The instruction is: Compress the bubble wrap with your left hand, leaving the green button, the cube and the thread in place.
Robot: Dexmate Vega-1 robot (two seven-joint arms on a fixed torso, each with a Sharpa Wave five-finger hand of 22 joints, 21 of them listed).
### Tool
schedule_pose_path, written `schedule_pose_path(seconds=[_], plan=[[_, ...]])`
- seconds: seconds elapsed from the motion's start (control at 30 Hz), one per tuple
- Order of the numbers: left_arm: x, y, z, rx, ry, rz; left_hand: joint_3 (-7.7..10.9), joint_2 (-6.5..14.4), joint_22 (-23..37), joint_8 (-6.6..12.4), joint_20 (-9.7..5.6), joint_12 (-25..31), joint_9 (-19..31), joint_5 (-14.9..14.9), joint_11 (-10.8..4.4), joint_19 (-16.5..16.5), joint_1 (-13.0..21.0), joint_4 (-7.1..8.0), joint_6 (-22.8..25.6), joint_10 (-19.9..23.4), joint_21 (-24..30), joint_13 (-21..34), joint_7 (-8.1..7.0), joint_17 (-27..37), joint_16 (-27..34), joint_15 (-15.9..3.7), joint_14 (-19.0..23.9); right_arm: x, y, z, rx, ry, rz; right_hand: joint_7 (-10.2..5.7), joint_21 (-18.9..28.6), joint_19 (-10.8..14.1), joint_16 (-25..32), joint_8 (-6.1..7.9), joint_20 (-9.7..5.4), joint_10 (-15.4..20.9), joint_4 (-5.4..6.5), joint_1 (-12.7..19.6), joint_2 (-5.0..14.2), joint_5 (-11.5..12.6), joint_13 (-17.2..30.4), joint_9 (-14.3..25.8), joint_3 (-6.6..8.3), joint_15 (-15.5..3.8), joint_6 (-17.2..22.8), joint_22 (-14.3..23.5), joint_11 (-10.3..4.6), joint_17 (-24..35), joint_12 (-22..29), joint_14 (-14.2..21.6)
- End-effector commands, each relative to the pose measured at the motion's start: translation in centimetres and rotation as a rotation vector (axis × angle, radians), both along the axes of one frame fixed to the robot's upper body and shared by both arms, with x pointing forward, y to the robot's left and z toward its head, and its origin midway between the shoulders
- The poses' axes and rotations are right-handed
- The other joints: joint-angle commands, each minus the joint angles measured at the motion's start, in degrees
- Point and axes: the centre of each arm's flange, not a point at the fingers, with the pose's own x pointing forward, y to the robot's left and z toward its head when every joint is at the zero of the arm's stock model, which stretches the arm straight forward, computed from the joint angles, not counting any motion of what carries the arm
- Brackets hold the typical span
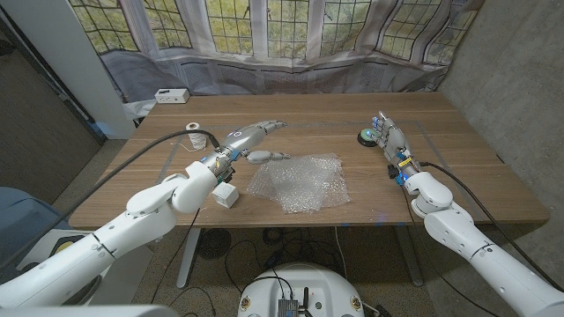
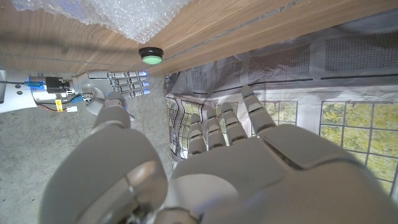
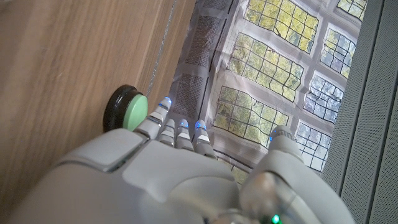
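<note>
A crumpled sheet of clear bubble wrap (image 1: 300, 181) lies in the middle of the wooden table; its edge also appears in the left wrist view (image 2: 118, 12). My left hand (image 1: 254, 137) (image 2: 217, 168) hovers just behind the sheet's back-left corner, fingers stretched out and apart, holding nothing. A white cube (image 1: 226, 195) sits left of the wrap, under my left forearm. The thread spool (image 1: 196, 134) stands further back on the left. The green button (image 1: 366, 135) (image 2: 149, 56) (image 3: 127, 109) is at the back right. My right hand (image 1: 393, 143) (image 2: 118, 84) (image 3: 155, 180) stands beside it, fingers straight, empty.
A small white box (image 1: 172, 95) lies at the table's back left corner. A curtain with a window print (image 1: 282, 44) hangs behind the table. Bare table top (image 1: 458, 176) lies right of the wrap and my right forearm.
</note>
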Motion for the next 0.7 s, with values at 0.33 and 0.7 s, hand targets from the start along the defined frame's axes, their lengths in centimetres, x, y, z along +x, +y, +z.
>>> schedule_pose_path(seconds=[0.33,0.7], plan=[[1.6,-0.9,-1.4,0.068,0.036,0.047,0.87,-0.3,0.1,0.44,0.07,0.6,0.2,0.5,-0.66,2.0,2.1,0.1,1.8,0.9,0.6,0.1,0.34,0.1,0.2,-0.29,1.3,0.7,0.2,-0.3,0.009,0.007,0.006,-0.06,0.0,0.3,-0.1,0.25,0.2,0.3,-0.05,0.2,0.03,0.1,0.1,0.2,-0.2,0.15,0.7,0.2,0.11,0.2,-0.1,0.4],[2.0,-1.8,-2.2,0.096,0.044,0.021,0.96,-0.4,0.1,0.7,0.09,1.0,0.2,0.3,-0.75,3.1,2.7,0.4,3.4,2.0,0.7,0.1,0.29,0.1,0.4,-0.65,2.6,0.6,0.6,-0.4,0.023,0.007,0.01,-0.09,-0.1,0.3,-0.1,0.21,0.29,0.3,-0.06,0.3,0.07,0.1,0.1,0.2,-0.22,0.11,0.7,0.2,0.12,0.2,-0.2,0.3]])
